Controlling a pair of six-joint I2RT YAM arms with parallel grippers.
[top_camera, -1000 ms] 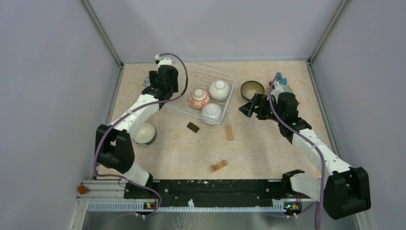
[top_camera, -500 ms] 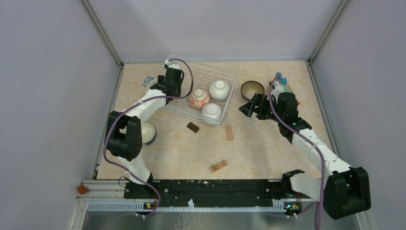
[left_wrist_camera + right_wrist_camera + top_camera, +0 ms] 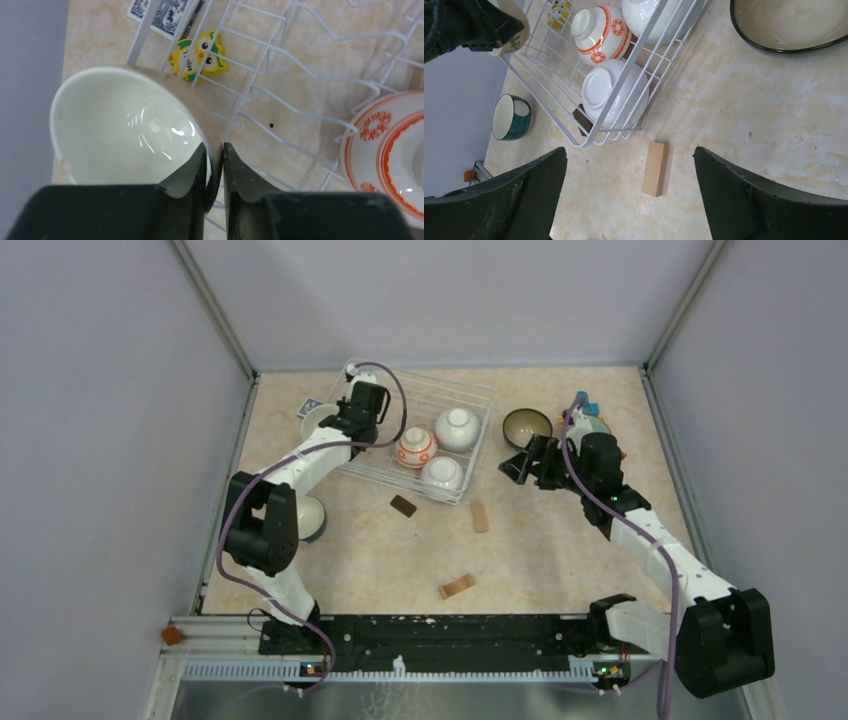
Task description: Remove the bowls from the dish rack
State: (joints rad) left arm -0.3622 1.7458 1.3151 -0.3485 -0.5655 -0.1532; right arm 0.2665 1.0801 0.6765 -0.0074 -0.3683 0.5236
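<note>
Left claw (image 3: 214,162) pinches the white bowl (image 3: 115,125) at its rim — beside the dish rack (image 3: 432,396).

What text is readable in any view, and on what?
"love": best reading, small and sideways, on the yellow owl figure seen through the dish rack wires; any other letters on it are too small to read.
No words on the blue patterned card, pattern only.
No writing on the orange-patterned bowl or on the white bowl pinched by the left gripper.
Top and right wrist views: nothing legible.
</note>
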